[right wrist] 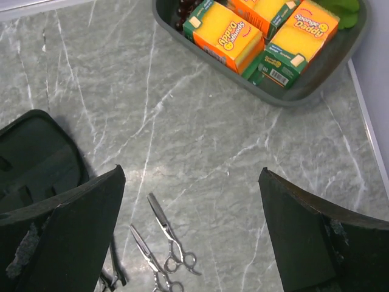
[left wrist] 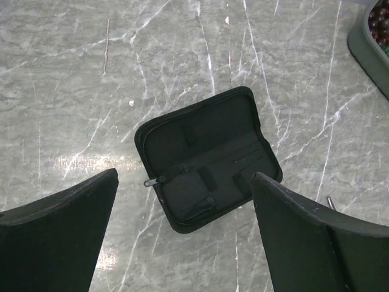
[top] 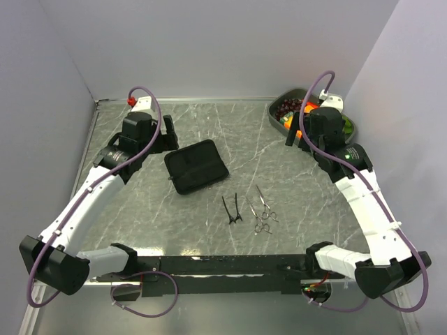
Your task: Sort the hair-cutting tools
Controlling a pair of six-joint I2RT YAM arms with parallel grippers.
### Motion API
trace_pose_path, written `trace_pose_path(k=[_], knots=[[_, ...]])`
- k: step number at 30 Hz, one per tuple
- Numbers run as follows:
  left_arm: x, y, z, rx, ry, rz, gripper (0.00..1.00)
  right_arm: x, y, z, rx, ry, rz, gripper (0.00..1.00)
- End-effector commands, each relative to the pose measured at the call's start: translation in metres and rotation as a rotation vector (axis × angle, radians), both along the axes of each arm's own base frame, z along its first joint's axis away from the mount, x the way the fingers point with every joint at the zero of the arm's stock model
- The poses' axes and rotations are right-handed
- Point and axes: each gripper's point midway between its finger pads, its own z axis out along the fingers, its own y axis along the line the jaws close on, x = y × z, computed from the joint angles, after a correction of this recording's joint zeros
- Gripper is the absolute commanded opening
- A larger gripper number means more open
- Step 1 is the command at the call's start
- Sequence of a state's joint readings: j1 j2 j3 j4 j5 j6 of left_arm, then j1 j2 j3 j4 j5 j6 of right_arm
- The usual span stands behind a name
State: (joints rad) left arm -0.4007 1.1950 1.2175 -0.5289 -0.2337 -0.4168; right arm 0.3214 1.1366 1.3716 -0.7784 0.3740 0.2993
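Note:
Two slim silver scissors (top: pixel 265 203) (top: pixel 257 220) lie side by side on the marble table, ring handles toward the near edge. Just left of them lie two thin black hair clips (top: pixel 232 209). The right wrist view shows the scissors (right wrist: pixel 168 234) (right wrist: pixel 149 258) below and left of my open right gripper (right wrist: pixel 191 176), with a clip (right wrist: pixel 115 271) partly hidden by the left finger. My left gripper (left wrist: pixel 185 176) hangs open high over the open black zip case (left wrist: pixel 209 158), touching nothing. In the top view the case (top: pixel 196 165) lies left of centre.
A grey bin (top: pixel 276 118) at the back right corner holds orange sponge packs (right wrist: pixel 228 36) and dark round fruit. Grey walls close in the table on three sides. The arms' black base rail (top: pixel 223 265) runs along the near edge.

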Motion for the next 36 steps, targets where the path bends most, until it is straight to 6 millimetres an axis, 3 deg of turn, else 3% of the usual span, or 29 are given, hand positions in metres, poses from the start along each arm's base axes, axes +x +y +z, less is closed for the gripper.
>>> trace_pose_path(k=[1, 7, 14, 18, 21, 22, 24, 25, 26, 29, 33, 36], knots=[[0.002, -0.002, 0.024, -0.033, -0.048, 0.006, 0.97, -0.006, 0.0, 0.011, 0.011, -0.028, 0.01, 1.0], [-0.003, -0.002, 0.022, -0.044, -0.038, 0.007, 0.97, -0.01, 0.001, -0.011, 0.004, 0.04, 0.005, 1.0], [-0.001, 0.004, 0.021, -0.04, -0.041, 0.046, 0.97, -0.01, 0.003, -0.016, -0.007, 0.063, 0.026, 1.0], [0.001, 0.013, 0.019, 0.0, -0.046, 0.079, 0.97, -0.01, -0.01, -0.022, -0.087, 0.098, -0.005, 1.0], [0.006, 0.022, -0.003, 0.046, 0.049, 0.134, 0.97, -0.008, 0.02, -0.025, -0.03, 0.125, 0.153, 1.0], [0.01, 0.022, -0.022, 0.07, 0.106, 0.146, 0.97, -0.008, 0.039, -0.03, -0.021, 0.142, 0.227, 1.0], [0.016, 0.028, -0.04, 0.075, 0.159, 0.171, 0.97, -0.011, 0.061, -0.042, -0.063, 0.212, 0.286, 1.0], [0.018, 0.027, -0.053, 0.073, 0.193, 0.168, 0.97, -0.017, 0.082, -0.041, -0.084, 0.224, 0.342, 1.0], [0.023, 0.025, -0.054, 0.058, 0.181, 0.168, 0.98, -0.021, 0.093, -0.047, -0.093, 0.248, 0.355, 1.0], [0.026, 0.029, -0.069, 0.026, 0.2, 0.177, 0.97, -0.037, 0.114, -0.082, -0.12, 0.37, 0.391, 0.98], [0.026, 0.034, -0.082, -0.047, 0.221, 0.181, 0.98, -0.057, 0.142, -0.122, -0.047, 0.469, 0.424, 0.87], [0.02, 0.033, -0.084, -0.063, 0.221, 0.168, 0.98, -0.068, 0.147, -0.149, -0.037, 0.526, 0.396, 0.76]])
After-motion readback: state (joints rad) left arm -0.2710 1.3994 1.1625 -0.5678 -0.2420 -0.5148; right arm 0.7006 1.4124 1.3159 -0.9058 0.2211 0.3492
